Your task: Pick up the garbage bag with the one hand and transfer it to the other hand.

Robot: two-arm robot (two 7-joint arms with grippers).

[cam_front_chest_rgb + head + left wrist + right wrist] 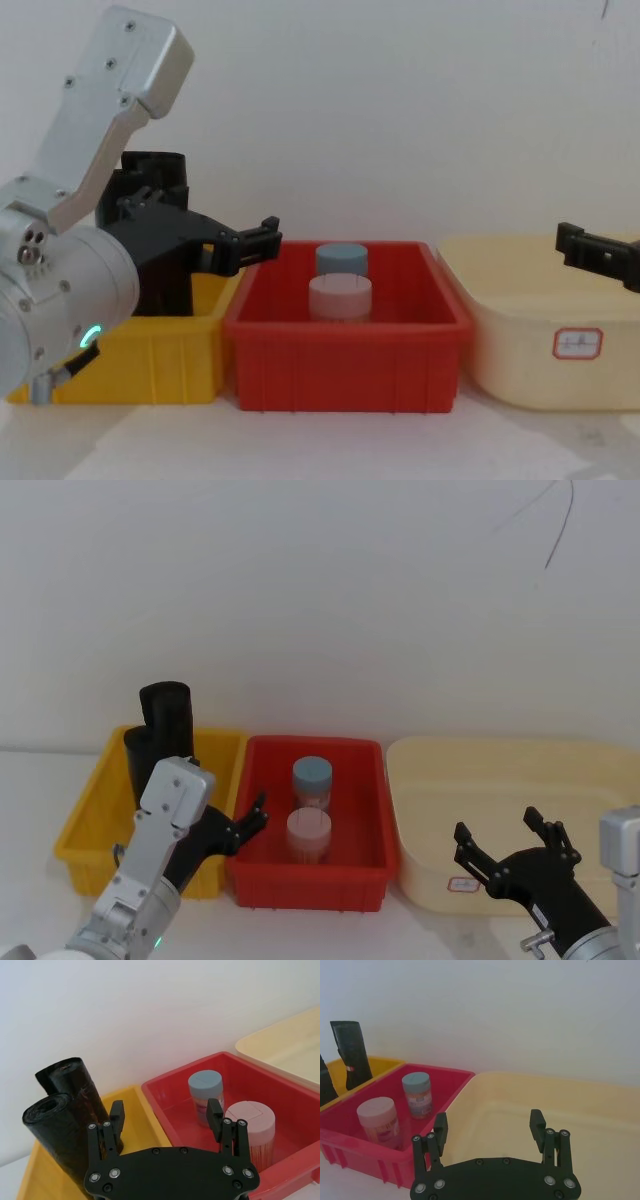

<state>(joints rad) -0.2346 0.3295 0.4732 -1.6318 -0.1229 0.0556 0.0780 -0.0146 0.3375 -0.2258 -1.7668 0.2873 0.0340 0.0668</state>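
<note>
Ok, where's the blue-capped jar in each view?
Head: blue-capped jar, centre, just behind the pink-capped jar.
Left wrist, beyond the pink-capped jar.
Right wrist, beside the pink-capped jar.
Chest, centre, rising behind the pink-capped jar.
Shared landmark: the red bin holding both.

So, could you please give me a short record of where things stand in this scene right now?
garbage bag: upright in the yellow bin, beside a second black roll, not held
left gripper: fingers open, by the yellow and red bin shared edge, near the rolls
right gripper: fingers open, empty, at the cream bin front
red bin: blue-capped jar and pink-capped jar, upright
handover: not yet begun
</note>
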